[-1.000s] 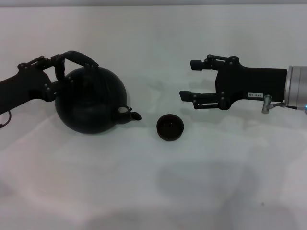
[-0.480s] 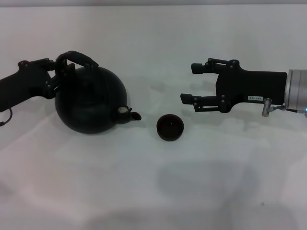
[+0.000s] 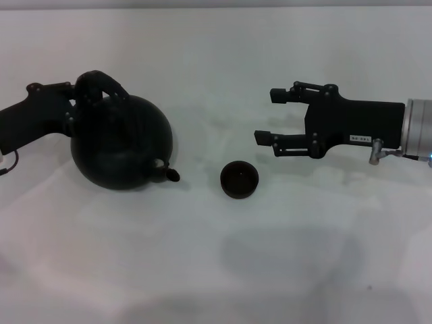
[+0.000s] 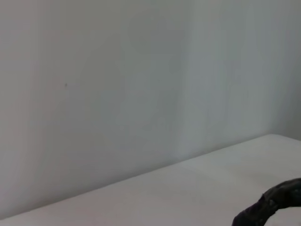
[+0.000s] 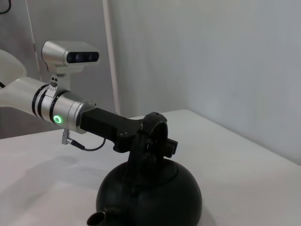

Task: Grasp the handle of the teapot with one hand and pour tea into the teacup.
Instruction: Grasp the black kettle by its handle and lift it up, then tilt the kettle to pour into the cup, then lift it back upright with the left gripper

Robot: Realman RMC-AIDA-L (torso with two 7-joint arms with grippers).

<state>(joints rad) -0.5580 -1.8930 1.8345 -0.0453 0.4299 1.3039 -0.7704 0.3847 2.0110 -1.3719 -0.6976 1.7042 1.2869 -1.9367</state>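
Nearest the head camera: small round dark brown-black handleless teacup (image 3: 239,179), upright on the white bench (image 3: 216,270), just right of centre.

Left of it, a gap apart: large round matte black teapot (image 3: 121,140), short stubby spout (image 3: 165,173) aimed at the teacup, tip short of it. Can't tell from the head view whether the base touches the bench.

Thick black arched bail handle (image 3: 98,84) over the teapot's top. Left gripper (image 3: 79,101) clamped on the handle; black on black, so its fingers are hard to separate there. Right wrist view confirms it: gripper (image 5: 149,136) closed around the handle (image 5: 143,155) above the teapot (image 5: 150,195); bottom of the teapot is cut off.

Right gripper (image 3: 268,115) hovers behind and right of the teacup, fingers spread, holding nothing.

Left wrist view: only wall, bench (image 4: 188,193) and a sliver of a dark textured object at the frame corner; can't identify it.
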